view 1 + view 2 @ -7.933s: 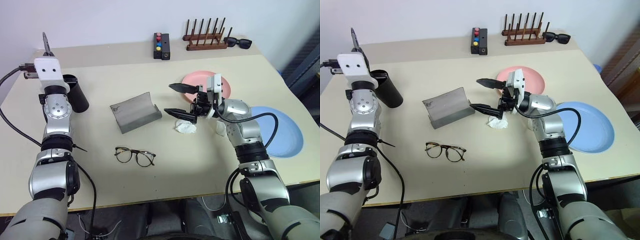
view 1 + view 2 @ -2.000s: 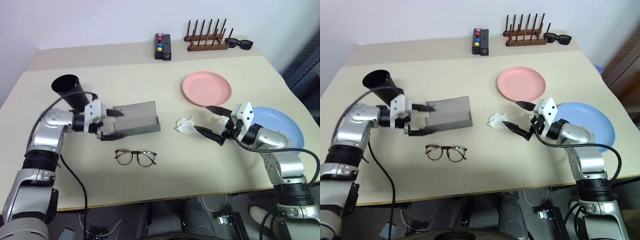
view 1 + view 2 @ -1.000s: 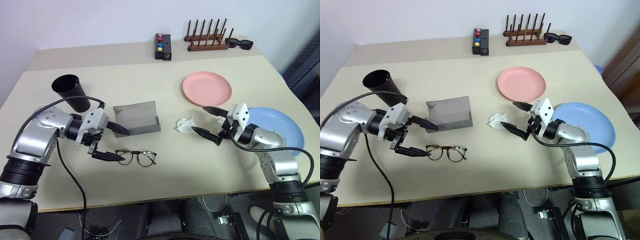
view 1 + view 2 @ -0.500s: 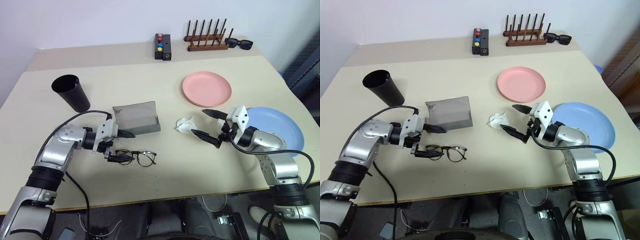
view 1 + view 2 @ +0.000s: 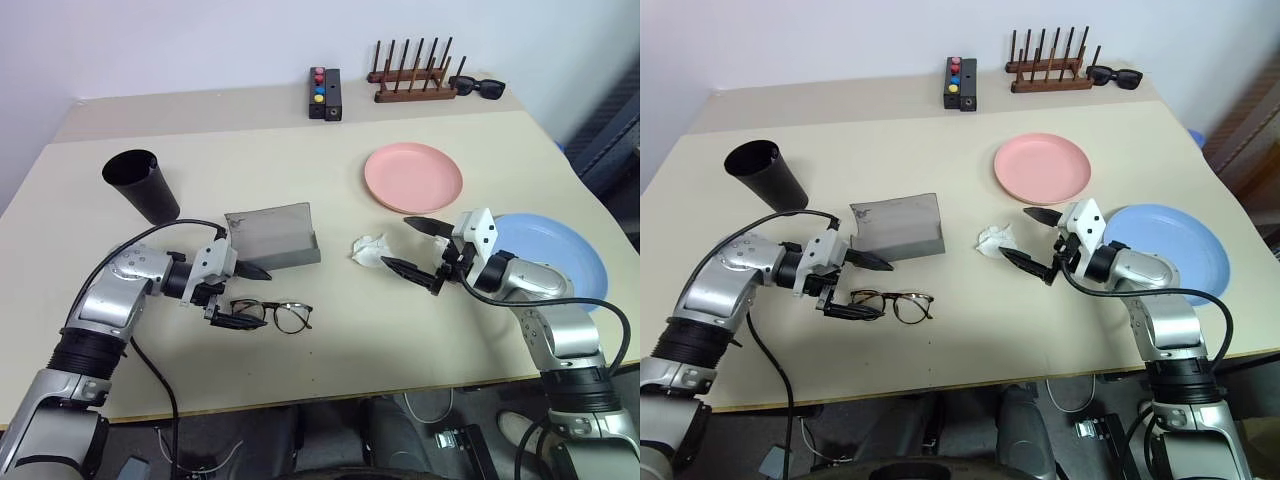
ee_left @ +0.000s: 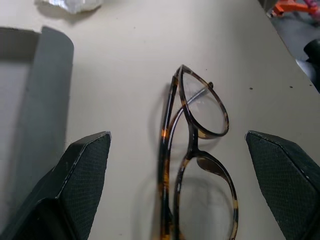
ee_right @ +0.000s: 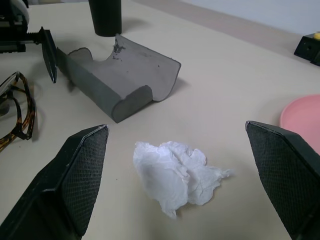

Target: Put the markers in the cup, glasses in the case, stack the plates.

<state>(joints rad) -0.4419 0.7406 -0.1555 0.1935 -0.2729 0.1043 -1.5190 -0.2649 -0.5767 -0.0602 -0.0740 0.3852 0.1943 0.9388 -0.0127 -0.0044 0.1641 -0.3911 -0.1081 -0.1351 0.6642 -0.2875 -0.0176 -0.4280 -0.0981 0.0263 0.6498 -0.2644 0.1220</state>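
The glasses (image 5: 271, 314) sit near-left on the table (image 5: 330, 340), just in front of the open, empty grey case (image 5: 271, 238). They look light and fragile, so the bridge seems the safest grab. The left gripper (image 5: 238, 296) is spread wide around their left end. The right gripper (image 5: 408, 249) is spread too, empty.
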